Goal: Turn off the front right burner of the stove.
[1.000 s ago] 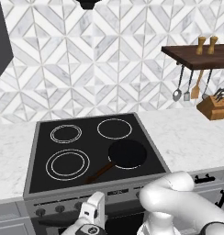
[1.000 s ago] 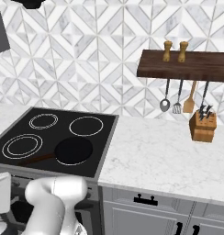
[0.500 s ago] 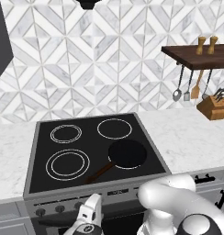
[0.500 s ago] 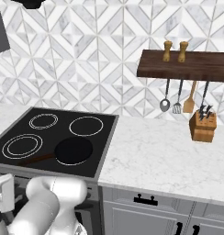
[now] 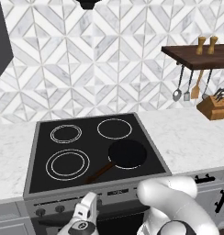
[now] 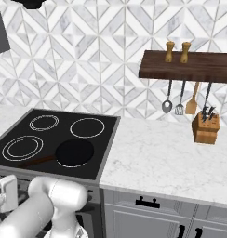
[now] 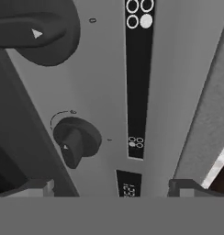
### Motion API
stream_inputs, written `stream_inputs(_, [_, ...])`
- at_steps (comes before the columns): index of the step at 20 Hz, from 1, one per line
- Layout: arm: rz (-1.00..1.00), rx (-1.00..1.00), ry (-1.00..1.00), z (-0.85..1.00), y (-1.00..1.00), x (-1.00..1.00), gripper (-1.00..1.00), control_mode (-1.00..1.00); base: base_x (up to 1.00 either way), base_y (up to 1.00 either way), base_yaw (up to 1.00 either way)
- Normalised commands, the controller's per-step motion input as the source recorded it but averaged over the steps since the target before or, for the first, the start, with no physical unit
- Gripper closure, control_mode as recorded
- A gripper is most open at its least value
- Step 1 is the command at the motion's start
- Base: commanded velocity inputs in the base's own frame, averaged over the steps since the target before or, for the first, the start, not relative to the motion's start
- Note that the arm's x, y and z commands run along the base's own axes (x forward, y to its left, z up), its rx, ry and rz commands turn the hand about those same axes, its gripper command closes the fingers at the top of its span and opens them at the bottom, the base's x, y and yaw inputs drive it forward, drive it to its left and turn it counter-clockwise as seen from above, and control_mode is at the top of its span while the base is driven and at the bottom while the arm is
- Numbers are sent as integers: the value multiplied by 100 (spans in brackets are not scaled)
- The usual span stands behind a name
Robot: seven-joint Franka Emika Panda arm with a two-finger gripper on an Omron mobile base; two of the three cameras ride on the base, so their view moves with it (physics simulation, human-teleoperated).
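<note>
The stove (image 5: 33, 151) (image 6: 108, 144) is a black glass cooktop in a grey frame. A black frying pan (image 5: 127, 153) (image 6: 75, 152) covers the front right burner (image 5: 123, 168), and just a thin white arc shows at the pan's near edge. My gripper (image 5: 87, 205) (image 6: 7, 195) hangs low in front of the stove's grey knob panel, left of its middle. In the hand view my gripper (image 7: 111, 188) is open with nothing between its fingertips (image 7: 38, 187). A dark round knob (image 7: 77, 137) lies just ahead, nearer that fingertip. A second knob (image 7: 36, 27) looms at the upper left.
Right of the knobs runs a black strip of burner icons (image 7: 137, 69). Two more knobs (image 5: 40, 212) show at the panel's left end. A marble counter (image 6: 171, 158) lies right of the stove, with a knife block (image 6: 205, 128), hanging utensils (image 6: 179, 100) and a wooden shelf (image 6: 185, 69).
The arm's elbow has sunk a little, and the hand has edged slightly left along the knob panel. The pan and stove have not moved.
</note>
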Motion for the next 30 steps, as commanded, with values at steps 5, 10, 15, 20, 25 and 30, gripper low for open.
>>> stream_inputs(5, [0, 1, -4, -35, 0, 3, -100, -100, 0, 0, 0])
stream_inputs(10, [0, 2, -6, -11, 0, 18, -100, -100, 0, 0, 0])
stream_inputs(15, [0, 0, -5, -11, 0, 22, -100, -100, 0, 0, 0])
stream_inputs(20, [0, 0, -5, -19, 0, 13, -100, -100, 0, 0, 0])
stream_inputs(25, [0, 0, -3, -5, 0, 9, -100, -100, 0, 0, 0])
stream_inputs(30, [0, 0, 0, 0, 0, 0, 100, -100, 0, 0, 0])
